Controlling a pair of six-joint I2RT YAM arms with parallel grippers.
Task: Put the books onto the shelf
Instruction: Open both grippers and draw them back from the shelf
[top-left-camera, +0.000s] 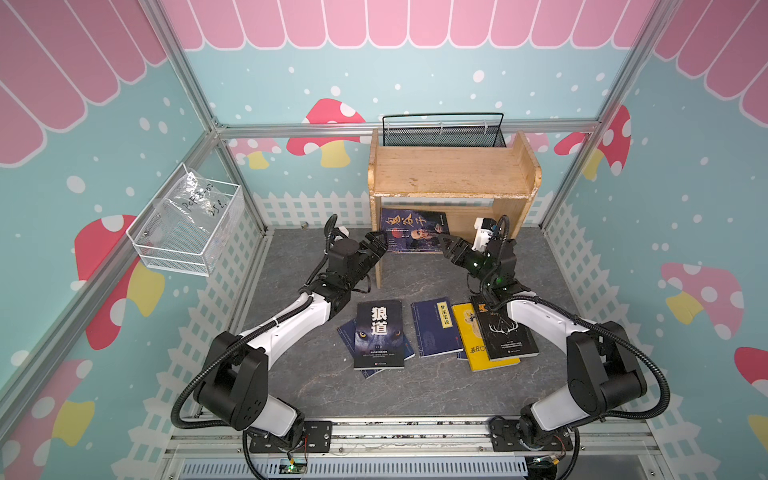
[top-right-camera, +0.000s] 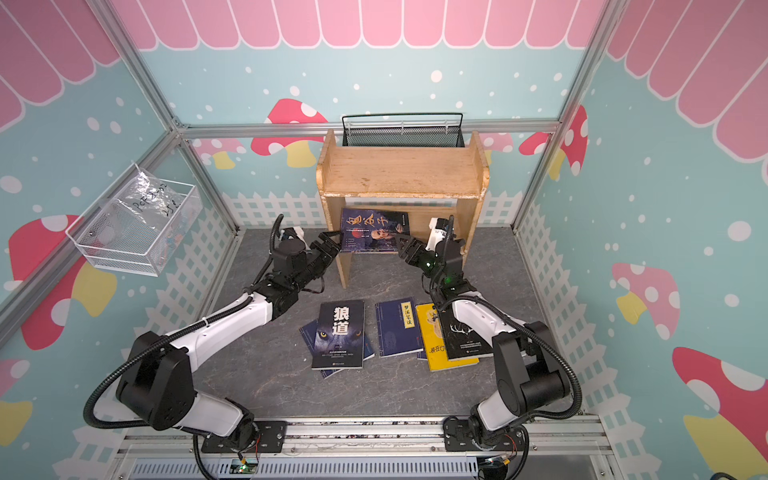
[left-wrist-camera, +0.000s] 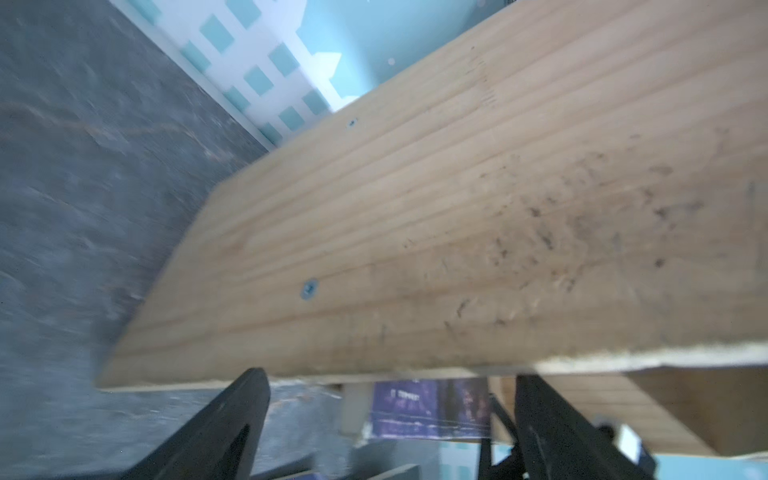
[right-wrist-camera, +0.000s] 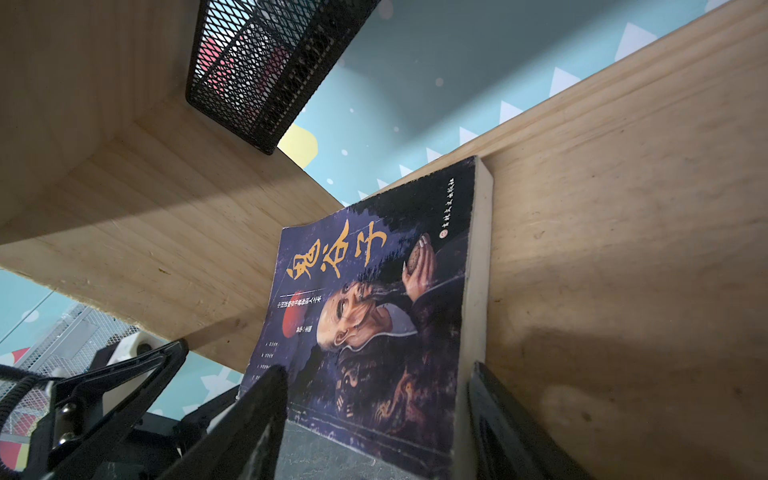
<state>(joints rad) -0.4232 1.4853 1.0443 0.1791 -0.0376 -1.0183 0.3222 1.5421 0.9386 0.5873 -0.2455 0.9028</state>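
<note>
Robed-man bk (top-left-camera: 411, 232) sits in lower tier of shelf (top-left-camera: 449, 170), cover up, near edge poking out past the front. Lower board is hidden under it in both top views, so can't tell if bk lies flat or propped.

R gripper (top-left-camera: 441, 238) is at bk's near right corner. R wrist view shows one finger over the cover, the other on the page-block side; pad contact masked by the fingers themselves.

L gripper (top-left-camera: 381, 244) is at bk's left edge, beside shelf's left leg, jaws spread wide, empty. Touching the cover or not: can't tell. L wrist view is blurred, mostly shelf side panel, only a purple sliver of bk past it.

Rest lie on desk (top-left-camera: 316, 386), nearer the arm bases.
- Wolf-eye bk (top-left-camera: 380, 332) lies on top of navy bks (top-left-camera: 345, 334); only corners show, count unclear.
- Navy bk w/ yellow label (top-left-camera: 434, 328) lies flat, alone.
- Yellow bk (top-left-camera: 469, 336) is half under antler bk (top-left-camera: 509, 340); R arm cuts off both top edges.
- Another navy bk (top-left-camera: 459, 355) peeks from under the yellow one.

Black mesh basket (top-left-camera: 444, 135) is behind shelf, bottom hidden. White wire basket (top-left-camera: 174, 253) on left wall holds a clear bag, scrawl illegible.
</note>
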